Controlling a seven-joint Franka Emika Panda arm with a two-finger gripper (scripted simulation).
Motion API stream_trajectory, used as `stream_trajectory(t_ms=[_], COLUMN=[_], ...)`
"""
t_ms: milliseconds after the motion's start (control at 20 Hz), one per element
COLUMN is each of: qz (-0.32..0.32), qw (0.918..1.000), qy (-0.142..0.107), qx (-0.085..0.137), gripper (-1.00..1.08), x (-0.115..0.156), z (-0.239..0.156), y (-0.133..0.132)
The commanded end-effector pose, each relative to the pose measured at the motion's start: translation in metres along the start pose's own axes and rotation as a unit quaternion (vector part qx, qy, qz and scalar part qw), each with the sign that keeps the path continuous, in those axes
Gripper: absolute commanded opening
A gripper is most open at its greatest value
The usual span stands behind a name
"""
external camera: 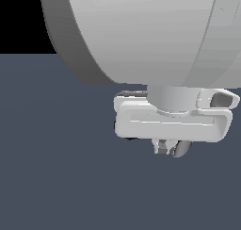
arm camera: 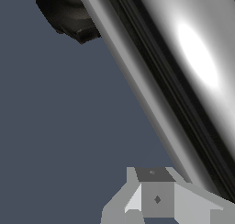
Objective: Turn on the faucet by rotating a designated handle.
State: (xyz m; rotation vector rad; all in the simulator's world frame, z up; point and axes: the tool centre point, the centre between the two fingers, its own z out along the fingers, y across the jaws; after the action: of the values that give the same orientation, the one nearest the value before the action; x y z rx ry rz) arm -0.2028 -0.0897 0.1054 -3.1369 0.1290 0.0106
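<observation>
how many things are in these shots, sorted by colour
shiny silver: 1, the handle
black: 1, the faucet base
white/grey: 1, the robot arm with its tool
total: 3

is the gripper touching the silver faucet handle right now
Cannot tell. In the wrist view one fingertip sits beside the handle, but no clear contact or gap shows; the exterior view mostly hides both.

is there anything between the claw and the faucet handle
Nothing shows between them. In the wrist view the claw sits right beside the shiny handle; whether they touch is unclear.
</observation>
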Motion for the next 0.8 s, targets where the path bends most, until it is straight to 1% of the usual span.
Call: stream_trajectory(t_ms=[0,200,250,300,750], qz=[0.006,0.006,0.006,-0.003,-0.002], qw=[1.0000,1.0000,1.0000,1.0000,1.0000], qy=[0.003,0.003,0.003,0.002,0.002], qx=[-0.001,-0.001,-0.001,0.000,-0.001], gripper=[-1.00,-1.00,-1.00,-1.00,-1.00], x=[0.004,0.005,0.005,0.005,0.030], z=[-0.001,-0.001,-0.001,-0.001,-0.001], y=[0.017,0.035,0.035,0.023,0.047])
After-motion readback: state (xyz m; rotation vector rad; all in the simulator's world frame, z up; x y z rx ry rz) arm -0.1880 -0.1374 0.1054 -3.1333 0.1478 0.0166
